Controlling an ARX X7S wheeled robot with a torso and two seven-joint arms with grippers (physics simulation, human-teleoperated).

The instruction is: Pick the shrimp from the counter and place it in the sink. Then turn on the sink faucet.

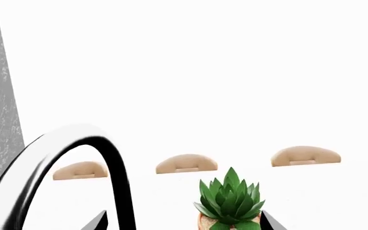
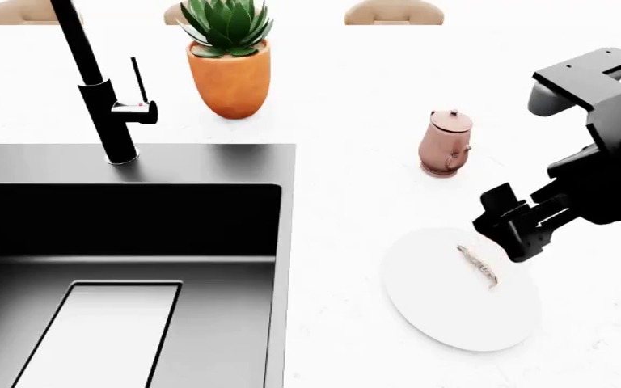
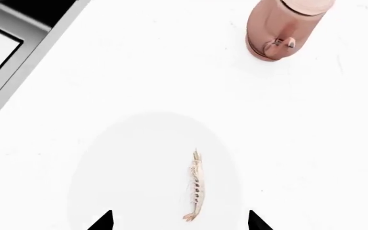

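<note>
The shrimp is a thin tan sliver lying on a round white plate on the white counter, right of the black sink. It also shows in the right wrist view. My right gripper hovers just above the plate's far right side, jaws open and empty; in the right wrist view its tips straddle the shrimp's tail end. The black sink faucet with its red-dotted lever stands behind the sink. My left gripper is open, out of the head view, facing the faucet's arch.
An orange pot with a green plant stands behind the sink's right corner, also in the left wrist view. A small copper-pink kettle stands behind the plate, also in the right wrist view. Tan arched shapes line the back wall.
</note>
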